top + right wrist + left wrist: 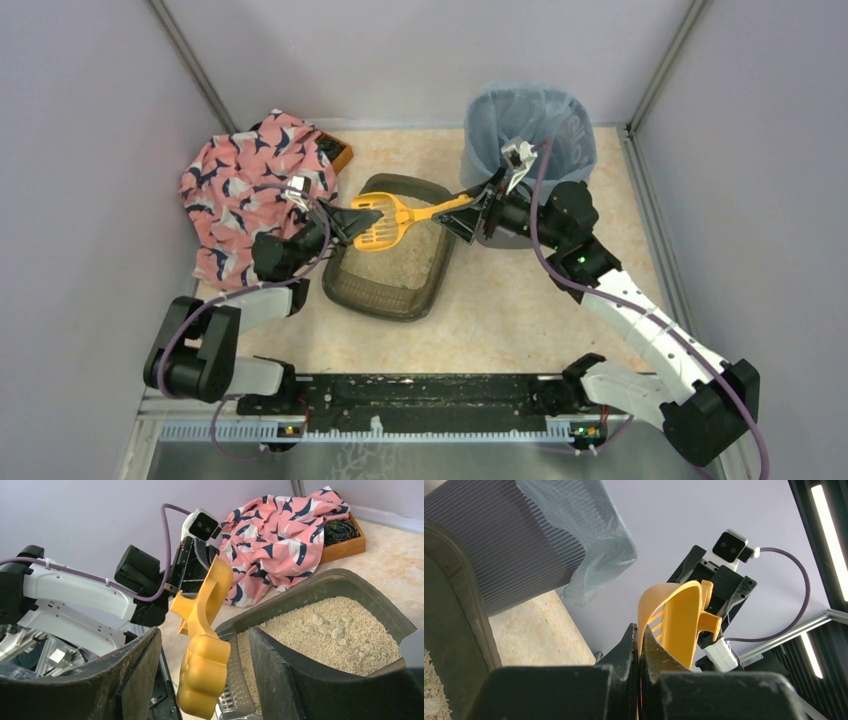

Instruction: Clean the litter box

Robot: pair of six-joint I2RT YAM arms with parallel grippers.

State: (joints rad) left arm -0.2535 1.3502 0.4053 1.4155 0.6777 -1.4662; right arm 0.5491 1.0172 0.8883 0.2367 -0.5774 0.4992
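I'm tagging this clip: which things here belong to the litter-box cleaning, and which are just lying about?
Job: litter box, yellow scoop held by the left gripper, right gripper open around its handle, grey bin with blue bag.
Lying about: pink patterned cloth, wooden tray partly under it.

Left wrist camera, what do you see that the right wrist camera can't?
Only the left wrist view shows the ribbed grey bin with its blue bag. Only the right wrist view shows the pink patterned cloth and the wooden box beside it. Both show the yellow scoop and the litter box.
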